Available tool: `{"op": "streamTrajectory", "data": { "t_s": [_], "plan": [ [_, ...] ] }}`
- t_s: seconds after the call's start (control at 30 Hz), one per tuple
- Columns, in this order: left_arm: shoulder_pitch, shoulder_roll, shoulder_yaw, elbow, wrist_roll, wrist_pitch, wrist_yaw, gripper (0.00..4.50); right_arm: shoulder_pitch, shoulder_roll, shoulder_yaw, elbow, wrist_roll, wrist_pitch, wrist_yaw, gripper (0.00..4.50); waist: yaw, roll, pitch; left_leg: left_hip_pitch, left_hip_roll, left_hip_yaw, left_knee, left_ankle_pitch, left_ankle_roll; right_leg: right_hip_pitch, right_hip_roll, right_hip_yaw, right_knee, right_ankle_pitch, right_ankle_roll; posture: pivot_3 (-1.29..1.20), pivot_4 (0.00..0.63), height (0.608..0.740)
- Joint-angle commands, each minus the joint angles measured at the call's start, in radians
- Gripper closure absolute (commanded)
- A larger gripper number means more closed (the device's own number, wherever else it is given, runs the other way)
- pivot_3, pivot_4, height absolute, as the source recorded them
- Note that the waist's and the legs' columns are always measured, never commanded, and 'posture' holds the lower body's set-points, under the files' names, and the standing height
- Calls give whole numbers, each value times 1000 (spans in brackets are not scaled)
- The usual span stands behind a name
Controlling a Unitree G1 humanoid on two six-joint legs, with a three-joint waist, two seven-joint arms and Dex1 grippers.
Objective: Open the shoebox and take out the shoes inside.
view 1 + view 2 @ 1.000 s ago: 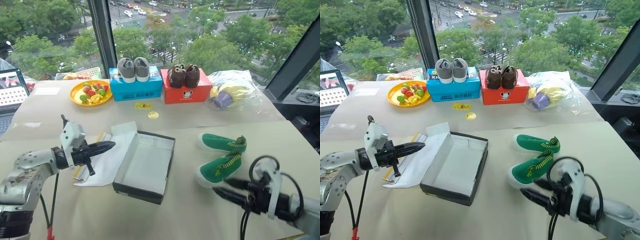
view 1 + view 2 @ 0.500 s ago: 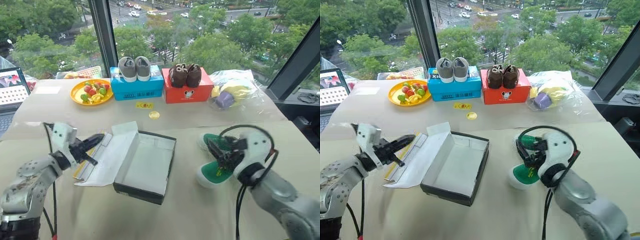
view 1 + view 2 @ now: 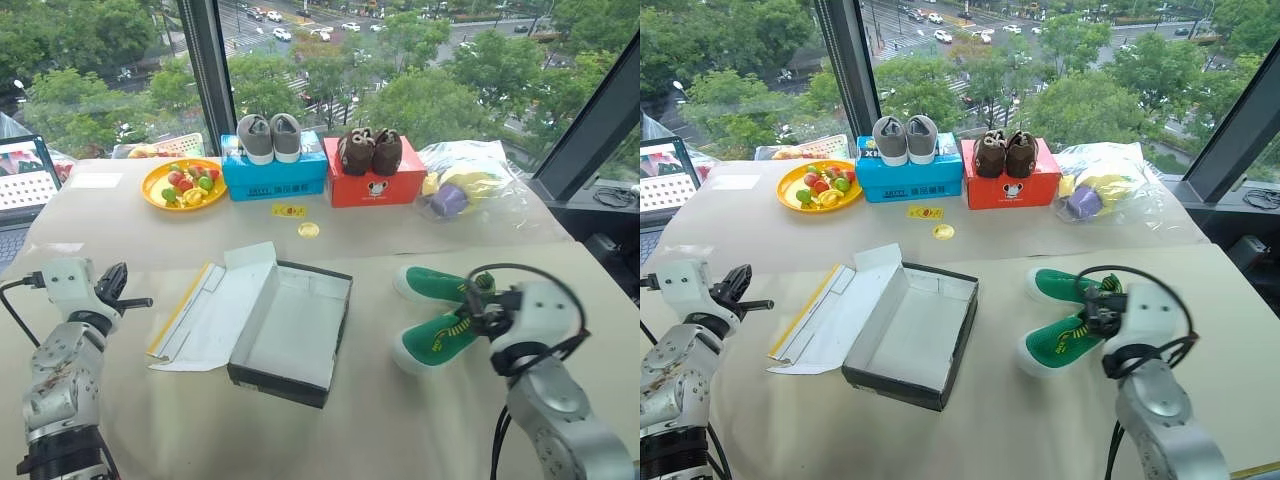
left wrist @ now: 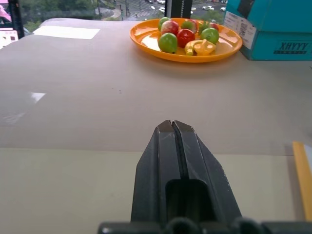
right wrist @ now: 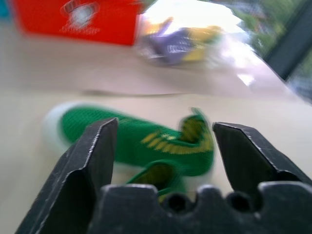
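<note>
The shoebox (image 3: 295, 335) lies open mid-table, its base white inside with dark sides. Its lid (image 3: 215, 310) is folded flat to the left, white side up with a yellow edge. The two green-and-white shoes (image 3: 440, 286) (image 3: 435, 340) lie on the table right of the box. My left gripper (image 4: 171, 127) is shut and empty at the far left, pointing over bare table toward the fruit plate. My right gripper (image 5: 165, 127) stands open and empty just right of the shoes, and the far shoe (image 5: 146, 141) shows between its fingers.
Along the back stand an orange plate of fruit (image 3: 182, 185), a blue box (image 3: 272, 176) with grey shoes, a red box (image 3: 372, 186) with brown shoes and a plastic bag (image 3: 470, 190). A laptop (image 3: 22, 180) sits at the far left. Windows close the back.
My left arm swung left, away from the lid, and its gripper turned to point forward. My right arm rose over the shoes, then drew back to their right. Box and shoes stayed put.
</note>
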Motion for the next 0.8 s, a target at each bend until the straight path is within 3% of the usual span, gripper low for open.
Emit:
{"op": "streamTrajectory", "data": {
  "t_s": [0.03,0.3,0.8],
  "plan": [
    [-15,12,11,-1,-10,-25,-17,4500,52,-8,-56,-13,72,-35,147,754,-2,0,0,0,0,0,0,0,0,0,0,0,0,0,0,0,150,731],
    [11,6,-1,40,6,-52,-41,4500,187,0,-45,65,-59,-150,272,754,-6,0,0,4,0,3,0,0,0,1,0,2,2,0,0,0,150,731],
    [7,-1,-7,38,-3,-69,-51,4500,187,62,-17,102,-142,-191,314,754,-6,0,0,8,1,6,0,0,-1,2,0,4,5,0,-1,0,150,731]
  ]
}}
